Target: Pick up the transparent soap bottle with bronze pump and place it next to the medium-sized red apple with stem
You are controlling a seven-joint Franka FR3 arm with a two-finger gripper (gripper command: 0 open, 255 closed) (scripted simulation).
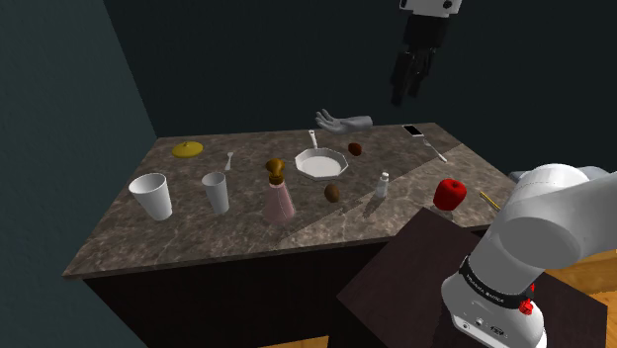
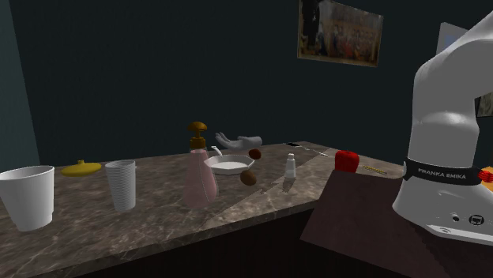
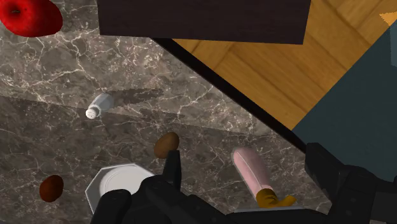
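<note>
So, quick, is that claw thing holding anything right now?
Gripper: open, holding nothing.

Black tool (image 1: 405,95) high above the marble desk's (image 1: 148,242) far side. Pink soap bottle (image 1: 277,198) with bronze pump upright mid-desk, beside a white cup (image 1: 216,192). Red apple (image 1: 451,193) well apart, near the stand (image 1: 396,287).

Ribbed cup (image 1: 216,191) beside soap bottle (image 1: 278,201), shaker (image 1: 382,184) between bottle and apple (image 1: 450,194), bare counter (image 1: 410,193) beside apple
</note>
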